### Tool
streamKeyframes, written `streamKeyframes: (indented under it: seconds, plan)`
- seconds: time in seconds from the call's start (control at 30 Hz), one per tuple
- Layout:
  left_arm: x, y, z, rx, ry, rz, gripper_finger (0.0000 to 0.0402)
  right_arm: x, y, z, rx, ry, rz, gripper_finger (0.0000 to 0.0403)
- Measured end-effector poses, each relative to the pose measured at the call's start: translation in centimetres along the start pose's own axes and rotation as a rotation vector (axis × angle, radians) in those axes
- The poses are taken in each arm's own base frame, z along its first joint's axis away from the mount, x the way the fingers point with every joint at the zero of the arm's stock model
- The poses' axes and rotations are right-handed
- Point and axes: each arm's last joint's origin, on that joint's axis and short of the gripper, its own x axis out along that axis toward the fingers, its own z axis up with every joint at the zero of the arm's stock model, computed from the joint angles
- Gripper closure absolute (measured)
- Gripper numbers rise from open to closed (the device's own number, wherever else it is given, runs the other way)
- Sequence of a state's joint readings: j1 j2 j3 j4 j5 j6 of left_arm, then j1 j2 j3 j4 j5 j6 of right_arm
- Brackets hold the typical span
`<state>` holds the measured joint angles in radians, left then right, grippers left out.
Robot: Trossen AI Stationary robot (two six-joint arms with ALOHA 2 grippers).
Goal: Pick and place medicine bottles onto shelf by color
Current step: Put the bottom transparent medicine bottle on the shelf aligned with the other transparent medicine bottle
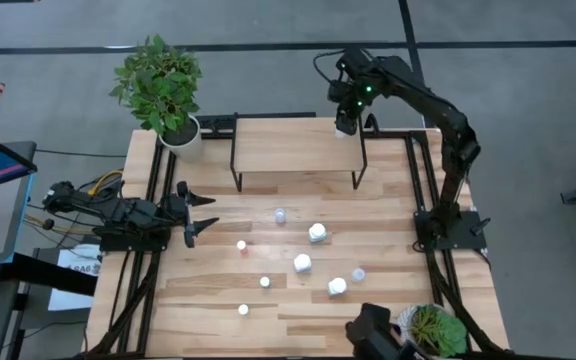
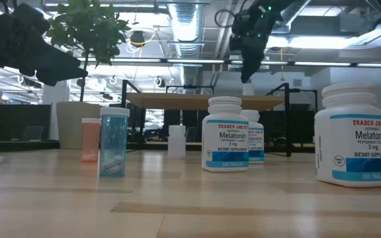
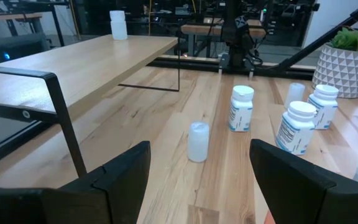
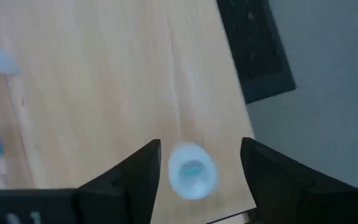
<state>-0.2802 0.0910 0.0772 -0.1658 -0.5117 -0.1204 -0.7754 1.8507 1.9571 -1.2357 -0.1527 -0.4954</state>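
The shelf [image 1: 298,148] stands at the table's far middle. A pale bottle [image 4: 191,170] stands upright on the shelf's far right corner; it also shows in the high view [image 1: 346,127]. My right gripper [image 4: 201,147] is open above it, one finger on either side of the bottle's top and apart from it. Several bottles stand on the table: pale blue ones [image 1: 280,214] [image 1: 358,273], chunky white ones [image 1: 317,232] [image 1: 302,263] [image 1: 337,286], and small ones [image 1: 241,245] [image 1: 265,282] [image 1: 243,310]. My left gripper [image 1: 200,216] is open and empty at the table's left.
A leafy plant in a white pot [image 1: 163,95] stands at the far left corner beside the shelf. A second plant in a patterned pot [image 1: 434,330] stands at the near right corner, with a dark device [image 1: 373,335] next to it.
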Motion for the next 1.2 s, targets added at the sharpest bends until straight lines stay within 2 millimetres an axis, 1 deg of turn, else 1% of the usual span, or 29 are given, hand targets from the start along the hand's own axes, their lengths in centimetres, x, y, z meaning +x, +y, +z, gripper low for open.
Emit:
streamKeyframes:
  seconds: [0.07,0.13,0.2,0.3,0.37,0.5,0.63,0.73,0.83,1.0,1.2]
  plan:
    - [0.0,0.0,0.0,0.000,0.000,0.000,0.0136,-1.3,0.4,0.6,-0.014,-0.023,-0.008,0.0163]
    - [0.0,0.0,0.0,0.000,0.000,0.000,0.0136,-3.1,0.9,0.8,-0.018,-0.020,-0.002,0.0163]
    - [0.0,0.0,0.0,0.000,0.000,0.000,0.0136,-5.0,1.7,0.8,0.014,-0.006,0.012,0.0163]
    - [0.0,0.0,0.0,0.000,0.000,0.000,0.0136,-7.1,3.0,0.5,0.081,0.031,0.072,0.0163]
    - [0.0,0.0,0.0,0.000,0.001,0.000,0.0136,-8.2,4.1,0.4,0.102,-0.018,0.109,0.0163]
    - [0.0,0.0,0.0,0.001,0.001,0.000,0.0136,-10.3,7.2,-0.7,0.049,-0.075,0.227,0.0163]
    - [0.0,0.0,0.0,0.001,0.001,0.000,0.0136,-11.4,10.6,-3.1,0.063,-0.037,0.282,0.0163]
    - [0.0,0.0,0.0,0.001,0.001,0.000,0.0136,-11.2,13.3,-5.7,0.079,-0.002,0.320,0.0163]
    - [0.0,0.0,0.0,0.001,0.001,0.000,0.0137,-10.3,16.0,-8.2,0.084,0.007,0.350,0.0163]
    - [0.0,0.0,0.0,0.001,0.001,0.000,0.0137,-8.8,19.8,-12.1,0.153,-0.009,0.344,0.0163]
    - [0.0,0.0,0.0,0.001,0.001,0.000,0.0137,-7.4,23.4,-15.1,0.202,-0.016,0.305,0.0163]
